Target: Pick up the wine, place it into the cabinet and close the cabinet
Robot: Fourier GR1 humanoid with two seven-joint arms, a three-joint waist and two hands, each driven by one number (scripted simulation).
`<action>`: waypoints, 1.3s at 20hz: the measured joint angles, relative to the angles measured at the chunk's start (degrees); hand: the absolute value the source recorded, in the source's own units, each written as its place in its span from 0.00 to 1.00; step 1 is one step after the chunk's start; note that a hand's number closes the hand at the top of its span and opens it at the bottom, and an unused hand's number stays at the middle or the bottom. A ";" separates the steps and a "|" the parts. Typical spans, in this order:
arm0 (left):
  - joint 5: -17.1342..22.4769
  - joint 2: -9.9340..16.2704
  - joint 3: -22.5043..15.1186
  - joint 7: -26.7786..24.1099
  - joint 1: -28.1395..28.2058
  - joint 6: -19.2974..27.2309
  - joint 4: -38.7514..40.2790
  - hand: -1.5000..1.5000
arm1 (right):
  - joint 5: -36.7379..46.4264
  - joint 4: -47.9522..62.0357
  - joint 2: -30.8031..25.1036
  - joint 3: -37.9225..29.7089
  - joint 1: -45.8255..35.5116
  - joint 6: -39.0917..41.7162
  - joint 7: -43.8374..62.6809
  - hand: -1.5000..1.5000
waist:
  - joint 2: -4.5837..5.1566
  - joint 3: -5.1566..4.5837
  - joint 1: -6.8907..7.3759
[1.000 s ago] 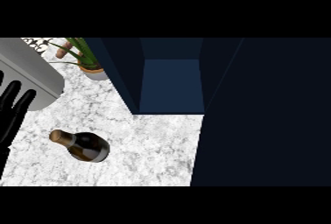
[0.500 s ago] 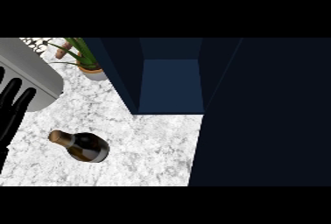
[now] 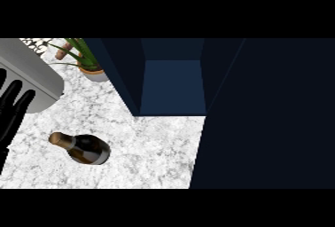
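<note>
Far left edge: left hand [image 3: 13, 106], black, fingers straight and pointing up, released, holding nothing, resting by the edge. It overlaps a grey rounded appliance-like object [image 3: 36, 75] at upper left; can't tell what that is. Right hand not visible.

Next, the wine [image 3: 83, 148] sits on the marble tabletop [image 3: 150, 146], lower left, cork end toward the left hand, dark body toward the right. Seen steeply from above, so upright or tilted is hard to call. It's near the left hand but apart from it; not yet grasped, so pickup looks like the step at hand.

Potted plant [image 3: 85, 62] stands at the back, just beside the cabinet's left wall.

Cabinet [image 3: 171, 88] centre-right, dark blue, interior open toward the tabletop, likely ready to receive the bottle. Large dark panel [image 3: 268, 115] on the right, probably its door, open.
</note>
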 measured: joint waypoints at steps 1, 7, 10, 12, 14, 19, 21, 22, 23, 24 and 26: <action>-0.61 -0.33 -0.53 -0.32 -0.12 0.13 0.58 0.00 | 0.13 -0.02 -0.06 0.06 -0.87 -0.56 0.70 0.00 | 0.00 0.00 -0.05; -0.68 -1.06 0.29 -5.03 2.06 -1.67 4.55 0.00 | 0.91 -0.39 -2.09 0.98 -3.01 -3.12 3.43 0.00 | -0.06 -0.03 -0.35; -0.03 -1.13 1.24 -7.18 3.65 -2.86 5.79 0.00 | 1.27 -0.37 -2.86 1.70 -3.73 -4.37 3.87 0.00 | -0.07 -0.04 -0.28; -0.05 -1.59 0.97 -8.71 5.19 -3.62 6.44 0.00 | 1.59 -0.38 -3.05 2.50 -4.52 -5.62 4.69 0.00 | -0.10 -0.04 -0.28; 0.29 -1.66 1.58 -10.21 5.60 -4.28 8.07 0.00 | 1.79 -0.47 -3.94 2.51 -5.07 -6.13 5.08 0.00 | -0.10 -0.05 -0.36; 0.32 -2.52 2.64 -17.32 9.30 -7.07 13.28 0.00 | 2.21 -0.49 -5.56 4.11 -4.89 -7.76 4.52 0.00 | -0.11 -0.04 -0.43; 0.35 -2.78 3.09 -20.31 11.01 -8.31 15.57 0.00 | 2.38 -0.41 -5.67 4.70 -5.43 -8.73 4.50 0.00 | -0.11 -0.05 -0.39; -0.21 -2.95 3.16 -21.99 11.13 -8.61 17.13 0.00 | 2.45 -0.45 -6.08 4.90 -5.48 -8.97 4.46 0.00 | -0.11 -0.06 -0.48; -0.57 -3.22 2.97 -23.28 12.16 -9.04 17.63 0.00 | 2.58 -0.43 -6.18 5.41 -5.69 -9.50 4.75 0.00 | -0.12 -0.05 -0.42; -0.62 -3.40 3.24 -24.67 13.08 -9.42 18.35 0.00 | 2.67 -0.46 -6.45 5.41 -6.06 -9.91 5.06 0.00 | -0.14 -0.06 -0.39; -0.36 -3.10 4.51 -26.84 13.60 -10.19 20.55 0.00 | 2.85 -0.54 -6.84 5.31 -7.13 -10.85 6.11 0.00 | -0.16 -0.07 -0.44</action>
